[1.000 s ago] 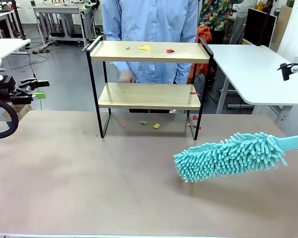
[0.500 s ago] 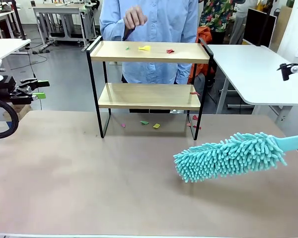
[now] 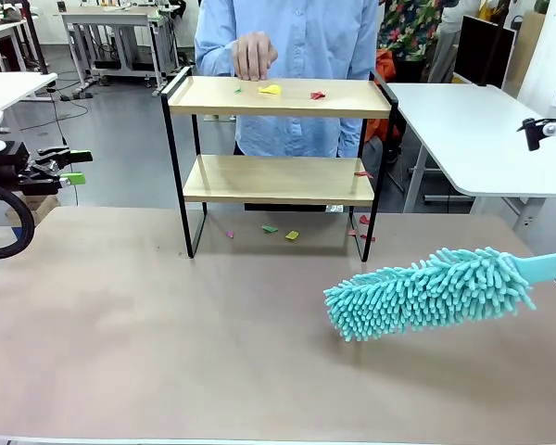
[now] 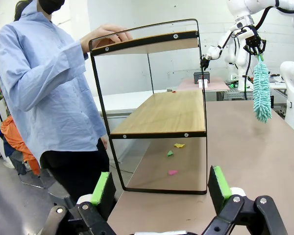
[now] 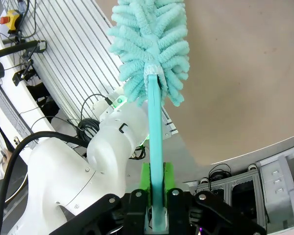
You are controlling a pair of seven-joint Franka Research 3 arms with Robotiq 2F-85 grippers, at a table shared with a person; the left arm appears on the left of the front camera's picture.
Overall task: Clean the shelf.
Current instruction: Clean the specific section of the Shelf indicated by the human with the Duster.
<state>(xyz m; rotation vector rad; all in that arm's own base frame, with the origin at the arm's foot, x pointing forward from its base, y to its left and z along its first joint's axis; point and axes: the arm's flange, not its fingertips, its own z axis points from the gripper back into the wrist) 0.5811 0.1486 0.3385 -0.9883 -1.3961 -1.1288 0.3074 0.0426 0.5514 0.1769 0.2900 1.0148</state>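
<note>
The shelf [image 3: 278, 179] stands at the table's far middle, two wooden boards in a black frame. Small coloured scraps [image 3: 271, 90] lie on its top board, one red scrap [image 3: 361, 173] on the lower board, and several scraps [image 3: 292, 235] on the table under it. My right gripper [image 5: 156, 191] is shut on the handle of a teal duster [image 3: 426, 292], whose fluffy head hangs just above the table at the right, in front of the shelf. My left gripper [image 3: 69, 167] is open at the far left, off the table, facing the shelf [image 4: 161, 112] end-on.
A person in a blue shirt stands behind the shelf with one hand [image 3: 254, 56] on the far edge of the top board. A white table [image 3: 473, 130] stands at the back right. The brown table surface [image 3: 167, 324] spreads in front of the shelf.
The person's hand rose from behind the lower board to chest height, then came down onto the top board's far edge. Both arms and the duster stayed still.
</note>
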